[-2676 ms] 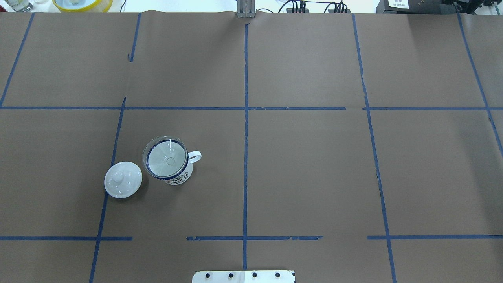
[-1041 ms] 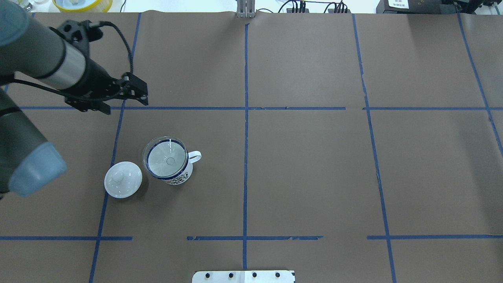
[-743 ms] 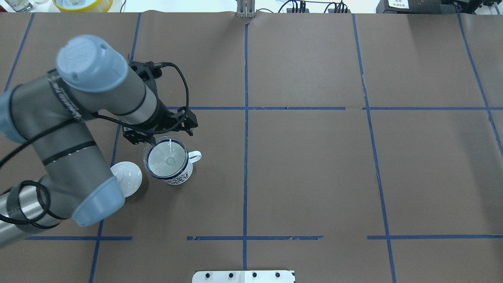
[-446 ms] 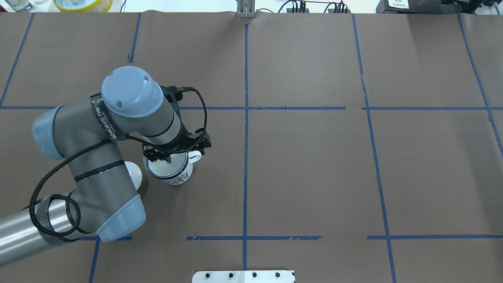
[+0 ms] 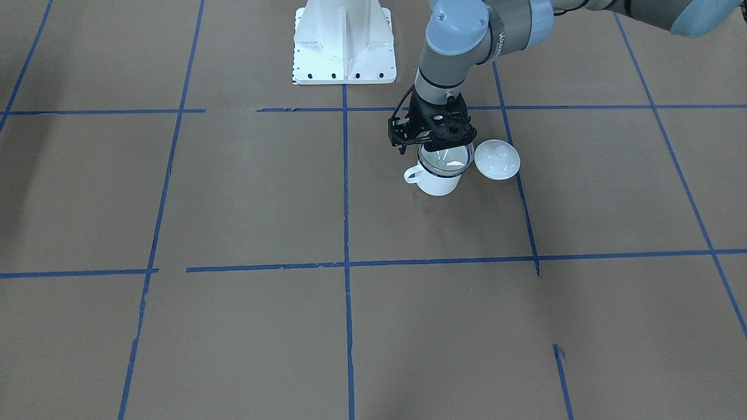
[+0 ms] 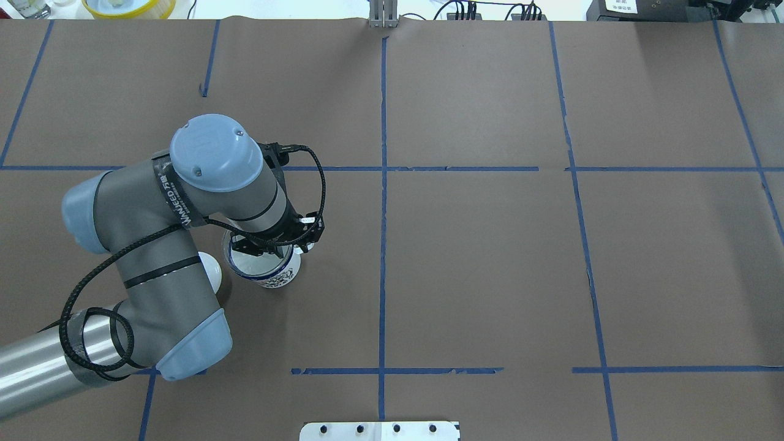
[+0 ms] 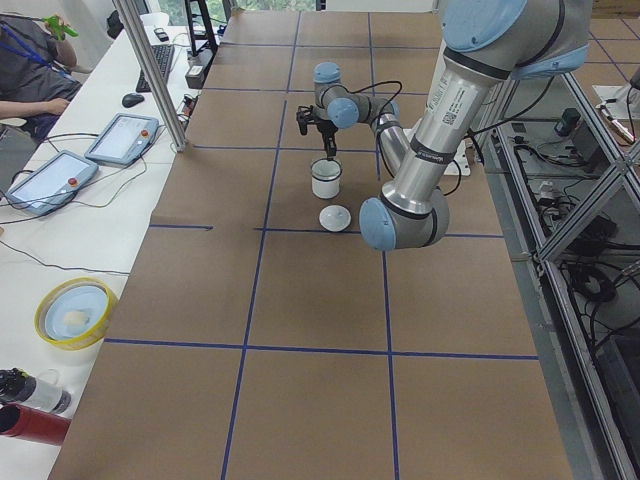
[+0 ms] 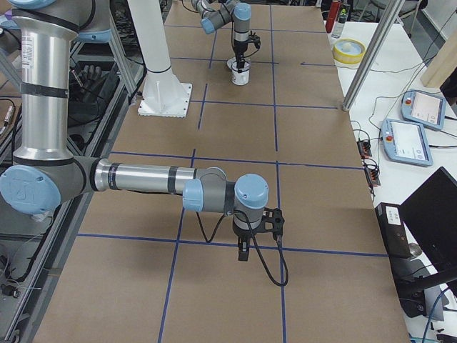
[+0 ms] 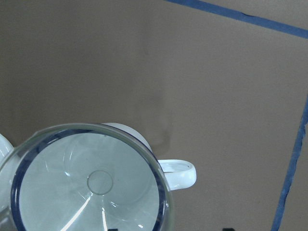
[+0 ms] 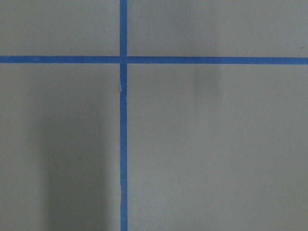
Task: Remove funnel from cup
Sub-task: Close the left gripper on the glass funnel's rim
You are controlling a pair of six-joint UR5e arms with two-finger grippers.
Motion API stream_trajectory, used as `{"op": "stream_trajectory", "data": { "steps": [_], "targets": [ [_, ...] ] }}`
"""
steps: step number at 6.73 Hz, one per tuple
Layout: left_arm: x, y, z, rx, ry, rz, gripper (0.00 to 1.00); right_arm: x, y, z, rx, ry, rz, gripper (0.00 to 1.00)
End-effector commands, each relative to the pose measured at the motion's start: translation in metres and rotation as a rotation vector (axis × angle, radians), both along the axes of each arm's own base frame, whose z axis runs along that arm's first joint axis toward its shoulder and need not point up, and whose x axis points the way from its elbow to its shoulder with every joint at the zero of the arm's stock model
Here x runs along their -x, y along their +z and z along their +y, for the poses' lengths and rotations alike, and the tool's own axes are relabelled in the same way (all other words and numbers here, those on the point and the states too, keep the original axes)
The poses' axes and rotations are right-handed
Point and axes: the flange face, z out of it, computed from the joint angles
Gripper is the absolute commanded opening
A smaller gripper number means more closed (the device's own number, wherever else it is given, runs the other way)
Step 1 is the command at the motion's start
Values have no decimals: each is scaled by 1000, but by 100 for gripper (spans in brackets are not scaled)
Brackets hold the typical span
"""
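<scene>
The cup (image 5: 439,184), a white mug with a dark blue rim, stands on the brown paper with its handle (image 9: 180,173) to the side. The clear funnel (image 5: 448,157) sits in the cup's mouth; it also shows in the left wrist view (image 9: 91,183). My left gripper (image 5: 437,149) hangs straight down over the funnel's handle-side rim, its jaws apart and holding nothing. Only the dark tips of its fingers show at the bottom edge of the left wrist view. My right gripper (image 8: 243,251) points down over bare paper far from the cup; it is wide open and holds nothing.
A white domed lid (image 5: 497,159) with a knob lies right beside the cup, partly under my left arm in the overhead view. The robot's white base (image 5: 344,44) stands behind. A yellow bowl (image 6: 128,6) sits beyond the table's far left edge.
My left arm has swung in from the left and come down over the cup; its gripper now sits at the funnel's rim. The cup, funnel and lid have not moved.
</scene>
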Motion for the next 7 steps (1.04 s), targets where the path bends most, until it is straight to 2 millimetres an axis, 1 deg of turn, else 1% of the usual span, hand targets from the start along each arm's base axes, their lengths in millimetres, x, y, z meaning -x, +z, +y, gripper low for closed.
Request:
{"op": "stream_trajectory", "data": {
  "steps": [1,2,4,5,6,7],
  "targets": [
    [3,3,-6,-36,-34,-22,21,0,0,0,0,0,0,100],
    [5,3,-7,-36,-37,-22,0,0,0,0,0,0,0,100],
    [15,-5,-8,-50,-34,-25,0,0,0,0,0,0,0,100],
    [33,-22,2,-71,-13,-31,0,0,0,0,0,0,0,100],
    [64,-43,2,-76,-40,-27,0,0,0,0,0,0,0,100],
    [93,-75,-11,-76,-88,-29,0,0,0,0,0,0,0,100]
  ]
}}
